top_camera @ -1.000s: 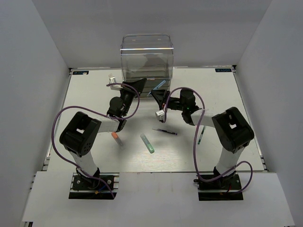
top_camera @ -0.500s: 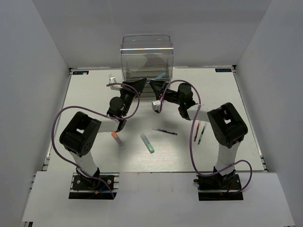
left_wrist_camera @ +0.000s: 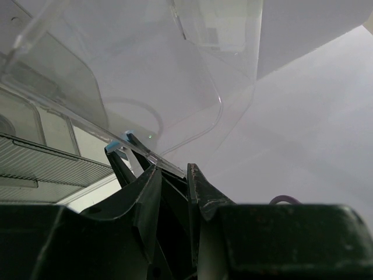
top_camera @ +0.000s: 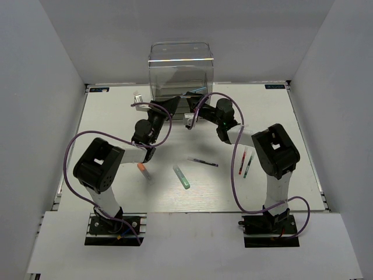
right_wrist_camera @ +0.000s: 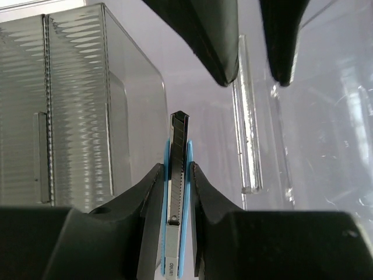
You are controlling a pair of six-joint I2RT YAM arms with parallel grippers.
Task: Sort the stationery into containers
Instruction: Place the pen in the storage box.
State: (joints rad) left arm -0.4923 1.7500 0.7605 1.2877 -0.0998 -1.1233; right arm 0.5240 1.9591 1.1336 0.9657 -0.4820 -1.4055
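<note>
Gripping a light blue cutter (right_wrist_camera: 176, 181) firmly between its two fingers, the right gripper (top_camera: 193, 106) sits right at the front face of the clear drawer unit (top_camera: 180, 70). The cutter lies slantwise across the unit's front, and a notched metal strip runs along its middle. Its tip is close to the clear plastic, though the wrist view does not settle whether it has crossed a drawer's edge.

The left gripper (left_wrist_camera: 172, 173) is at the same front face, just to the left of the right one. Its fingers are drawn close together, and a thin clear lip of a drawer (left_wrist_camera: 145, 153) runs into the narrow gap between them. It seems to be pinching that lip, but glare on the plastic makes this uncertain.

On the table (top_camera: 291, 128), well in front of the unit, lie the other pieces. An orange-capped marker (top_camera: 143, 170) is to the front left, and a green-tipped marker (top_camera: 182, 177) is straight out in front. A thin dark pen (top_camera: 203, 162) lies a little nearer the unit than that. To the front right, a red pen (top_camera: 241, 163) and a teal pen (top_camera: 247, 166) lie side by side.
</note>
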